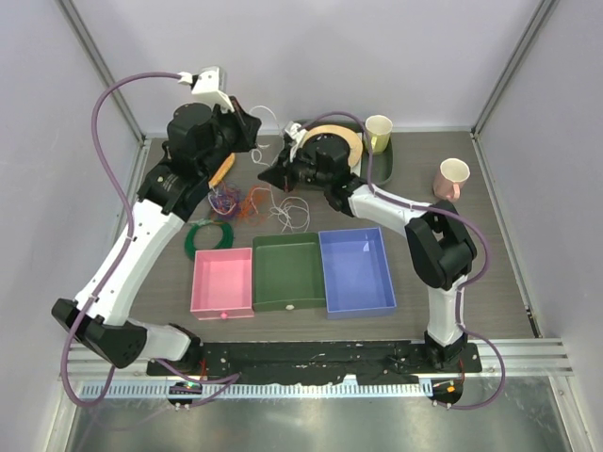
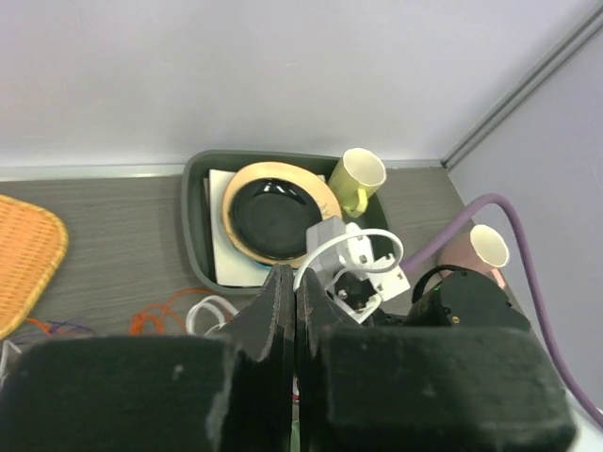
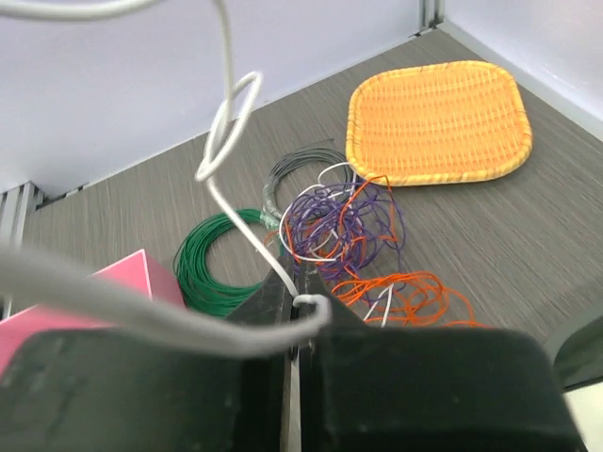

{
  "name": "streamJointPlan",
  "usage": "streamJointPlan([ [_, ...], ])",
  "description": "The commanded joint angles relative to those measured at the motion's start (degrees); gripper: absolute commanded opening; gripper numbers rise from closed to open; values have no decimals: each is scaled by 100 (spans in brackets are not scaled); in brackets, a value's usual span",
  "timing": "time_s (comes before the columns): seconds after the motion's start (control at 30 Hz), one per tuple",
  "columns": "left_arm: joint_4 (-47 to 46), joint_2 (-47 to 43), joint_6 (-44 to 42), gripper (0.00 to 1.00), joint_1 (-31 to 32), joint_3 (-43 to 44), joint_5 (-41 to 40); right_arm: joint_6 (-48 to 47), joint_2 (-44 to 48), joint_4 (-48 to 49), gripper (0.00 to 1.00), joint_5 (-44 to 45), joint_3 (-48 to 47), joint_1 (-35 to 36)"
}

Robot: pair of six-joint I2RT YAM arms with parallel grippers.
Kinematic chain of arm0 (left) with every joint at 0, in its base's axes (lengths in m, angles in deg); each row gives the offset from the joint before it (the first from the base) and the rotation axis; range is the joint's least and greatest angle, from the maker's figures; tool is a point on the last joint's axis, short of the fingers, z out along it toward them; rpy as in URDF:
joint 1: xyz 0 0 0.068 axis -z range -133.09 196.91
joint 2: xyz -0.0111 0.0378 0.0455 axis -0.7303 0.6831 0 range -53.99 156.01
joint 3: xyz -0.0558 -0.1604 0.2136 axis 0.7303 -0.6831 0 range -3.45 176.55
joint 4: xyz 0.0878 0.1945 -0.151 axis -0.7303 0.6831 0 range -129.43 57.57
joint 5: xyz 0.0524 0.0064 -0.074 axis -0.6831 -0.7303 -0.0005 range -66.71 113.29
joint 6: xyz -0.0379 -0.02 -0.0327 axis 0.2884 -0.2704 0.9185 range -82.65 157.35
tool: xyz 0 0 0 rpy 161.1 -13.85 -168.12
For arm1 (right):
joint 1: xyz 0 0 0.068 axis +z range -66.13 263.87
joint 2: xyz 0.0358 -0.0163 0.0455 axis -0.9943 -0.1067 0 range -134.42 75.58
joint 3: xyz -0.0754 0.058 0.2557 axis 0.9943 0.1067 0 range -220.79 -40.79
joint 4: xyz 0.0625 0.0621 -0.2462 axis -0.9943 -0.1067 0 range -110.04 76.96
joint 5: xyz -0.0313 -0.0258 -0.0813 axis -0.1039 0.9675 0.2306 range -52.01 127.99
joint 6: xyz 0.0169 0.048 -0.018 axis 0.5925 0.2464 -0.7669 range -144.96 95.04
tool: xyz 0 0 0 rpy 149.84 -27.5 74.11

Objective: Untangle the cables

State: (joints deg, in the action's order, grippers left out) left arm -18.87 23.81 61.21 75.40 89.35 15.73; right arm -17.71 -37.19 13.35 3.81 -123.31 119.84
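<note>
bright, even light, soft shadows; the near white cable (image 3: 104, 292) is blurred.

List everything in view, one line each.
cables: one tangle, orange, purple and white, on the table beside the mat
white cable: one, white, running up off the table, pinched by the right end effector
green coil: one, green, next to the pink bin
grey coil: one, grey, behind the tangle
mat: one, orange woven, far left
bins: three in a near row, pink, green, blue
tray: one, dark green, far centre
plate: one, black with gold rim, in the tray
yellow cup: one, in the tray
pink cup: one, right of the tray
table: one, grey wood-grain
arms: two, white and black, left, right
left end effector: black, shut
right end effector: black, shut on the white cable
</note>
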Motion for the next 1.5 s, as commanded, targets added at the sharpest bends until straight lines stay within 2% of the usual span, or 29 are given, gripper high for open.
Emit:
streamJointPlan([
  [0.0,141,-300,-170,10,-1,91,-492,85,343,-89,1,603,-238,25],
  [0.03,124,-361,-197,28,-1,-23,-632,-38,561,-291,1,875,-195,16],
  [0.07,72,-432,-249,50,-1,-381,-694,-48,676,-353,1,1112,-151,7],
  [0.1,-85,-606,-250,99,-10,-620,-756,-56,791,-441,1,1367,-115,7],
  [0.2,-245,-731,-171,100,-36,-1464,-1317,-66,1248,-976,1,2465,-176,-37],
  [0.27,-201,-661,-22,100,-168,-1859,-1407,144,1554,-1162,1,3274,-246,-72],
  [0.33,-157,-408,162,100,-554,-2045,-1119,373,1749,-1312,1,3669,-300,-186],
  [0.37,-253,-293,181,100,-842,-2220,-595,548,1845,-1356,1,3933,-334,-221],
  [0.47,-568,243,23,100,-1099,-2423,-2,515,2118,-1540,1,4181,-528,-257],
  [0.6,-1132,710,-408,100,-1100,-2485,1384,515,2294,-1970,1,4182,-992,-257],
  [0.63,-1220,780,-452,100,-1091,-2494,1475,497,2312,-2041,1,4217,-1090,-257],
  [0.8,-949,1132,-374,100,-1091,-2354,966,462,2461,-3180,1,4236,-1766,-257],
  [0.93,-896,1124,-119,100,-1100,-2415,808,733,2865,-4245,1,4235,-1706,-257],
  [1.03,-808,1027,39,100,-1100,-2432,641,996,3418,-5011,1,4024,-1242,-248],
  [1.17,-773,895,277,100,-1091,-2521,658,1707,4376,-4994,1,4418,302,-239],
  [1.23,-650,834,321,100,-1091,-2538,650,1990,4790,-5196,1,4595,692,-248],
  [1.37,-351,789,339,100,-1091,-2600,474,2351,5256,-5268,1,3799,1814,-239],
  [1.47,-306,754,409,100,-1091,-2722,483,2474,5362,-5389,1,3646,2396,-239],
])
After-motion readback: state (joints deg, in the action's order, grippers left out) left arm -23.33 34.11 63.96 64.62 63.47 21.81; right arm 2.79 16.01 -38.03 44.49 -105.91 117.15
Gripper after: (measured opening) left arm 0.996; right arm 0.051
